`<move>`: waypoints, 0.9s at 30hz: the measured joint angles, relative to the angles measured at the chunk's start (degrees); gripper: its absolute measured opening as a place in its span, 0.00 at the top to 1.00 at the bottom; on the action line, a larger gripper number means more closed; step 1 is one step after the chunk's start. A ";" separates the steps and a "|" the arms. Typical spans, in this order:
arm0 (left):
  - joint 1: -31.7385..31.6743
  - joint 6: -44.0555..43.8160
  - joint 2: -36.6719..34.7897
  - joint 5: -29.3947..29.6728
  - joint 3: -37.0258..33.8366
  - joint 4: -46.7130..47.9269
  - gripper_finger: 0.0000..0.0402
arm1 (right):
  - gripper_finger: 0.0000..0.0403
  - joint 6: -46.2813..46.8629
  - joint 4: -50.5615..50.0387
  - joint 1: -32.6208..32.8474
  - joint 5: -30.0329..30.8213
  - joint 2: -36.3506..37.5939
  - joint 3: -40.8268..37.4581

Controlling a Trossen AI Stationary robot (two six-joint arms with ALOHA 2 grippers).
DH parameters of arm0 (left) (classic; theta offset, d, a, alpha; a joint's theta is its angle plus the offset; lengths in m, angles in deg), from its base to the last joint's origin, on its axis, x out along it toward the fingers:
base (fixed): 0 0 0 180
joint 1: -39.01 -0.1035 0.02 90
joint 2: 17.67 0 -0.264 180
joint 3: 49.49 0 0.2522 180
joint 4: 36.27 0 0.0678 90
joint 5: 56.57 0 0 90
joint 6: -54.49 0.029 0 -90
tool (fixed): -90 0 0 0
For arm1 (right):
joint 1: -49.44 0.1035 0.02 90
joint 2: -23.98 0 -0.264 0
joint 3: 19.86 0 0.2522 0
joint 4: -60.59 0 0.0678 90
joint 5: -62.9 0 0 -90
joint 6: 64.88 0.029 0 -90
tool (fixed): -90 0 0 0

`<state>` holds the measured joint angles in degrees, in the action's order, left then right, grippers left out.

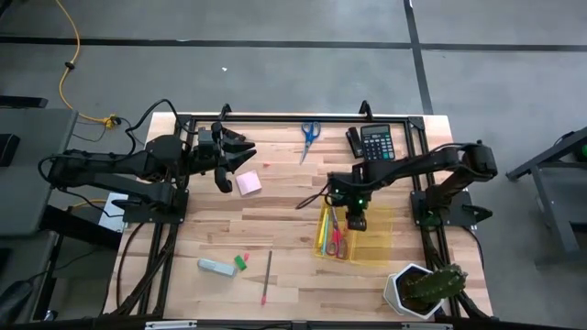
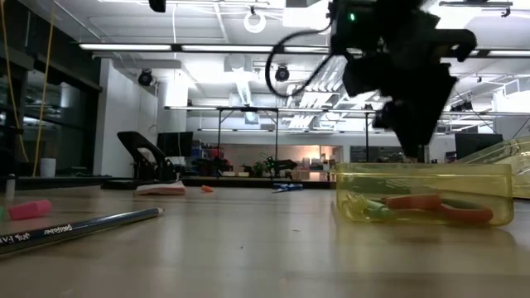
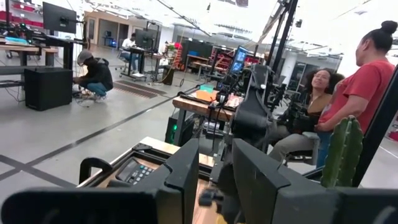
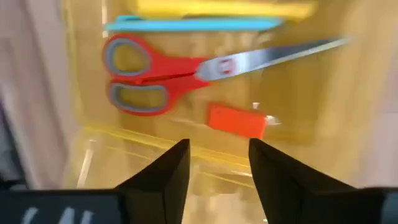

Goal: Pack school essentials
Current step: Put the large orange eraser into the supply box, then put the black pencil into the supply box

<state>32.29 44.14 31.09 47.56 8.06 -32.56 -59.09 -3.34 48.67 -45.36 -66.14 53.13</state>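
Right end effector (image 1: 356,223) over the yellow box (image 1: 381,246), fingers parted and empty

Directly below — small orange piece (image 4: 236,121), red-handled scissors (image 4: 163,73), teal pen (image 4: 193,25), yellow marker (image 4: 224,9) already inside. Left end effector (image 1: 223,158) waiting beside the pink sticky-note pad (image 1: 248,184), grip unclear. Still on the table (image 1: 293,275): blue-handled scissors (image 1: 309,136), pencil (image 1: 267,277). Risk — catching the box wall while lifting out, shifting it.
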 joint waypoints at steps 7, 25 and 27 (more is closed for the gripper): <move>0.00 0.04 -0.34 -2.11 0.02 2.62 0.79 | 0.59 -1.53 -0.74 -1.89 7.52 9.41 3.62; -0.02 1.54 -5.70 -7.50 0.07 7.92 0.79 | 0.59 -2.73 40.06 -2.64 19.51 19.25 3.70; -0.02 0.85 -5.96 -7.52 0.07 8.57 0.79 | 0.59 -3.26 40.18 -2.64 18.68 17.93 3.49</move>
<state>32.26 44.98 25.12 40.04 8.13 -23.99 -62.35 36.84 46.02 -26.68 -48.22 56.63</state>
